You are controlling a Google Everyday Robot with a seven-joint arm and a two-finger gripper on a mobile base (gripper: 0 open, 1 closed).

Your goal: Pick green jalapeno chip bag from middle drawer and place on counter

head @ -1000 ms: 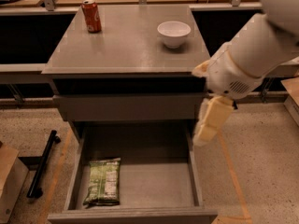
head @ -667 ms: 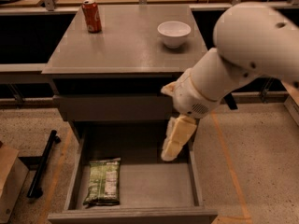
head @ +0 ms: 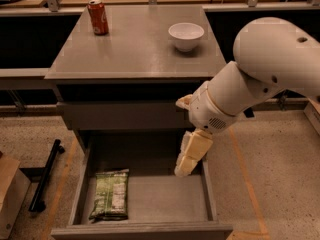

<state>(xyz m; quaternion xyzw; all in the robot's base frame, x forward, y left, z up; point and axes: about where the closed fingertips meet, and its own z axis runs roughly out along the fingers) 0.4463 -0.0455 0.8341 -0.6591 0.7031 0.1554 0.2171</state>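
The green jalapeno chip bag (head: 110, 194) lies flat on the floor of the open middle drawer (head: 165, 196), at its front left. My gripper (head: 188, 156) hangs pointing down over the drawer's right back part, to the right of the bag and apart from it. It holds nothing that I can see. The grey counter (head: 135, 49) is the top slab of the cabinet above the drawer.
A red soda can (head: 98, 17) stands at the counter's back left and a white bowl (head: 186, 35) at its back right. A shallower shut drawer front (head: 120, 115) sits above the open one. A black bar (head: 45, 176) and a cardboard box (head: 9, 194) lie on the floor at left.
My arm has swung left and down, bringing the gripper from beside the cabinet's right edge to over the open drawer. The chip bag has not moved.
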